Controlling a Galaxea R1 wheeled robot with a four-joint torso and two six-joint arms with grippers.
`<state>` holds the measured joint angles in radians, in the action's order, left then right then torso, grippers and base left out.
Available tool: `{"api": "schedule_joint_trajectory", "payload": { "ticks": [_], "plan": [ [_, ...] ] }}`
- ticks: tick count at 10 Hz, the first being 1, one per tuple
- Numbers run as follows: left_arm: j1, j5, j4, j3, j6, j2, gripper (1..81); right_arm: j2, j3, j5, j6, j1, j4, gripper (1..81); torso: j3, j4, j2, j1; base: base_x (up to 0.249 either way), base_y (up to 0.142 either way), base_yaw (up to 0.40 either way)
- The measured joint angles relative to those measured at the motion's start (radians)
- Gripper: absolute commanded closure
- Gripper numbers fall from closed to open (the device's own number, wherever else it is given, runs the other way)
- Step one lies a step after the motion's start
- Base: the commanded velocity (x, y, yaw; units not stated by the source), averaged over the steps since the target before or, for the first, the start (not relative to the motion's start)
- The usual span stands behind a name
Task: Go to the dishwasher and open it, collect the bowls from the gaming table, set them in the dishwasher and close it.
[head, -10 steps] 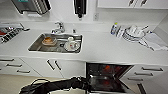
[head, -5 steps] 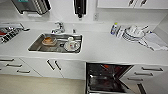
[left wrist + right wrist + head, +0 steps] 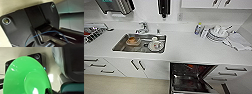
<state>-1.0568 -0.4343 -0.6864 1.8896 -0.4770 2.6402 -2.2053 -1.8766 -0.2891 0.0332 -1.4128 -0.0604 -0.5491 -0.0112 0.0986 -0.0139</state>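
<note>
The dishwasher (image 3: 191,79) stands open under the white counter, its door let down and its dark racks showing. Something orange (image 3: 190,66) sits at the back of its upper rack; I cannot tell what it is. The light green bowl (image 3: 26,78) looms large and tilted close in front of the right wrist camera, above pale floor, held by my right gripper. The left wrist view looks past the robot's own dark plate to pale floor and a white cupboard front. The gaming table is out of view.
A steel sink (image 3: 119,46) in the white counter (image 3: 194,50) holds a brownish dish (image 3: 133,40) and white crockery (image 3: 156,45). Stacked plates (image 3: 216,33) and a cloth (image 3: 237,41) lie at the right. White drawers (image 3: 99,66) and cupboard doors (image 3: 151,68) flank the dishwasher.
A dark arm that crossed the lower left of the head view a second ago has dropped out of it. The kitchen itself has not changed.
</note>
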Motion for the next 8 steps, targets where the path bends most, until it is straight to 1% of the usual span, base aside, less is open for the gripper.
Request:
{"api": "schedule_joint_trajectory", "payload": {
  "ticks": [1, 2, 3, 5, 7, 8],
  "plan": [
    [-0.033, 0.021, -0.021, 0.074, 0.002, 0.011, 1.0, 0.067, 0.064, -0.013, -0.018, 0.014, 0.000, 81.1, 0.000, 0.000, 0.000, 0.000, 0.000, 0.000, 0.000],
    [-0.071, 0.046, -0.036, 0.130, 0.002, 0.025, 1.0, 0.112, 0.104, -0.025, -0.033, 0.026, 0.000, 81.1, 0.000, 0.000, 0.000, 0.000, 0.000, 0.000, 0.000],
    [-0.110, 0.083, -0.048, 0.180, 0.002, 0.050, 1.0, 0.164, 0.165, -0.034, -0.055, 0.055, -0.002, 81.1, 0.000, 0.000, 0.000, 0.000, 0.000, 0.000, 0.000],
    [-0.157, 0.163, -0.055, 0.279, 0.002, 0.088, 1.0, 0.223, 0.272, -0.044, -0.083, 0.124, -0.001, 81.1, 0.000, 0.000, 0.000, 0.000, 0.000, 0.000, 0.000],
    [-0.194, 0.229, -0.066, 0.392, 0.003, 0.120, 1.0, 0.291, 0.371, -0.044, -0.104, 0.198, -0.001, 81.1, 0.000, 0.000, 0.000, 0.000, 0.000, 0.000, 0.000],
    [-0.227, 0.256, -0.071, 0.439, 0.003, 0.150, 1.0, 0.323, 0.424, -0.039, -0.119, 0.249, -0.002, 81.1, 0.000, 0.000, 0.000, 0.000, 0.000, 0.000, 0.000]
  ]
}}
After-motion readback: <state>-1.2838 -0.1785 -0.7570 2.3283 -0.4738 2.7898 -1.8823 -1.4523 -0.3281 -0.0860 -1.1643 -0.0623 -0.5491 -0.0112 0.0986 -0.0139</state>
